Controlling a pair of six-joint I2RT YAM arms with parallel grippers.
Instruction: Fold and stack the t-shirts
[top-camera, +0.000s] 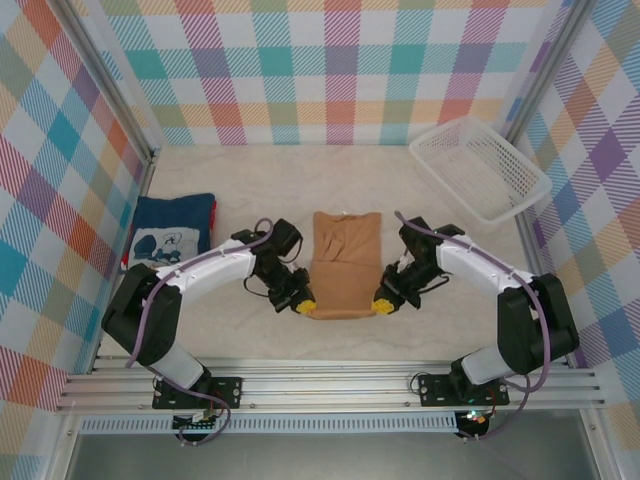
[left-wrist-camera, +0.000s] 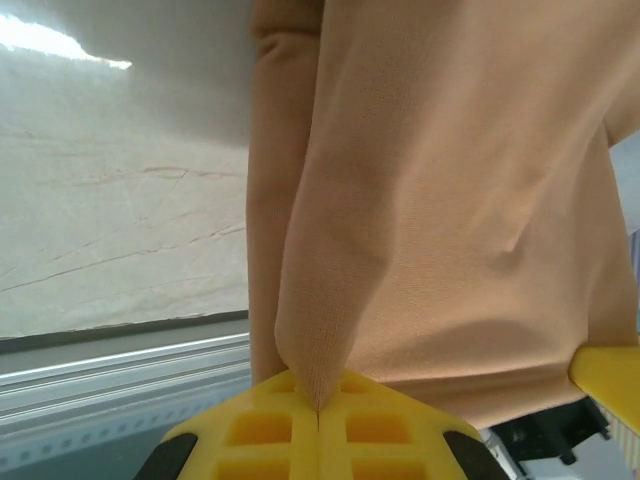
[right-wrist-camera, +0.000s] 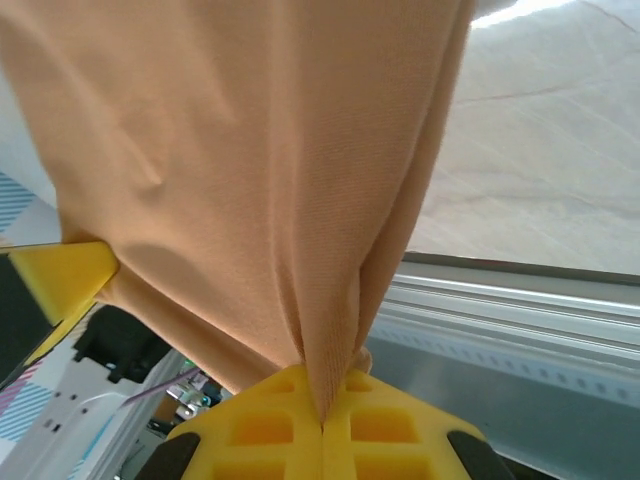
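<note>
The left gripper (left-wrist-camera: 318, 415) and right gripper (right-wrist-camera: 322, 420) clamp tight on two corners of the soft, light tan-orange t-shirt (top-camera: 345, 255), right of the navy t-shirt (top-camera: 175, 228); it will likely sag between them.

Both arms look alike to me. The left arm (top-camera: 200, 268) and the right arm (top-camera: 480, 262) each have a smooth white shell between chunky black joint housings. Each stands on a black base plate (top-camera: 205, 388) bolted to a silver aluminium rail (top-camera: 330, 385). A thin purplish-grey cable (top-camera: 146, 318) loops along each one. The left gripper (left-wrist-camera: 318, 412) and the right gripper (right-wrist-camera: 322, 422) have bright yellow plastic fingers (left-wrist-camera: 262, 428) moulded with square recessed pockets and black corners.
</note>
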